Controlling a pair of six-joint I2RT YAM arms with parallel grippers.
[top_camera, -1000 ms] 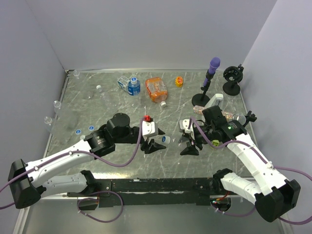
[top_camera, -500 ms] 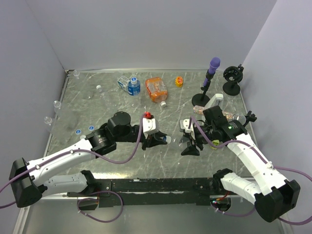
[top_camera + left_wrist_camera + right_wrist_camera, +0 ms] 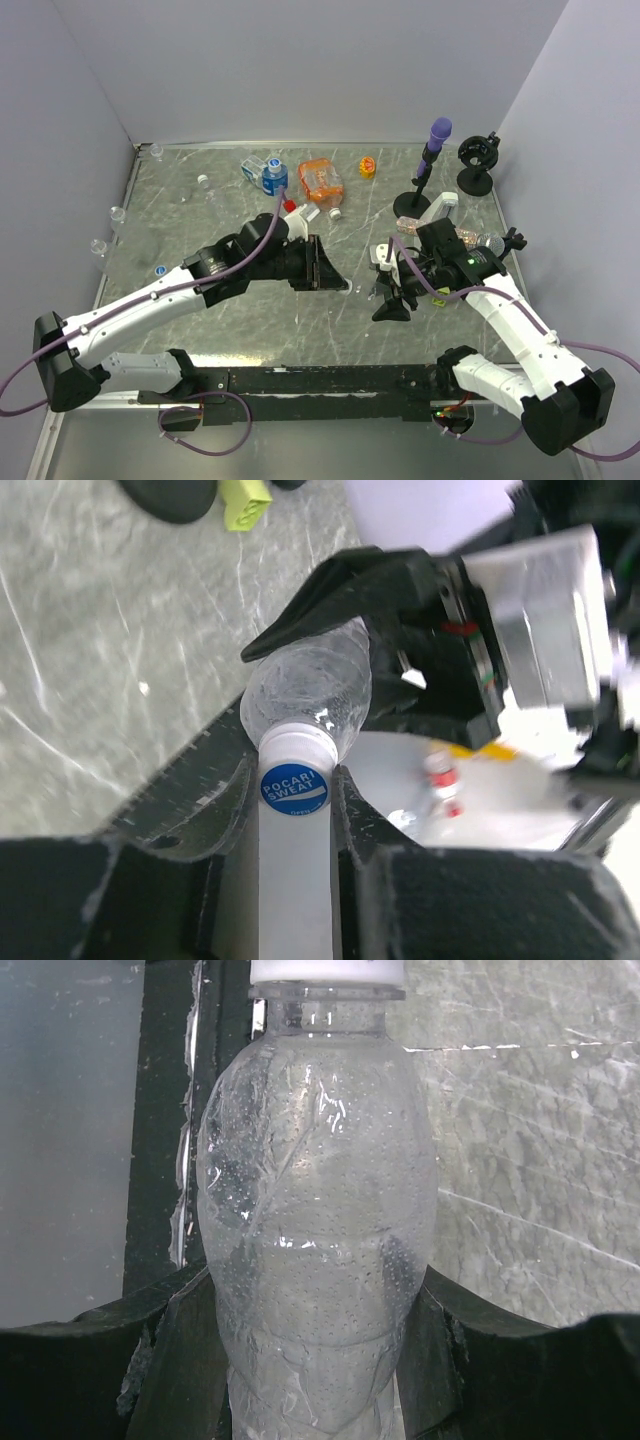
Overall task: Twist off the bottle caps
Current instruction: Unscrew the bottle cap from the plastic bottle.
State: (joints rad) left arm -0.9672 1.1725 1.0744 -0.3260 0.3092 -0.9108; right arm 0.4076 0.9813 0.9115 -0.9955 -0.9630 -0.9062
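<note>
A clear plastic bottle [image 3: 318, 1250] is held tilted between my two grippers. My right gripper [image 3: 315, 1310] is shut on its body, one finger [image 3: 165, 1340] on each side. The bottle's white cap [image 3: 295, 780], with a blue Pocari Sweat label on top, sits between my left gripper's fingers [image 3: 220, 795], which press on both of its sides. In the top view my left gripper [image 3: 336, 278] and right gripper [image 3: 386, 292] face each other at mid-table, and the bottle is mostly hidden between them. The cap also shows at the top edge of the right wrist view [image 3: 326, 970].
At the back lie a blue-capped bottle [image 3: 273, 178], an orange bottle [image 3: 320, 182] and a yellow piece [image 3: 367, 167]. The purple-topped black stand [image 3: 432, 160] and another black stand [image 3: 476, 165] are at back right. Loose caps [image 3: 160, 268] and small clear bottles [image 3: 115, 213] lie along the left.
My left arm has rolled its wrist, and its fingers have come round the bottle's cap. My right gripper has held the bottle still.
</note>
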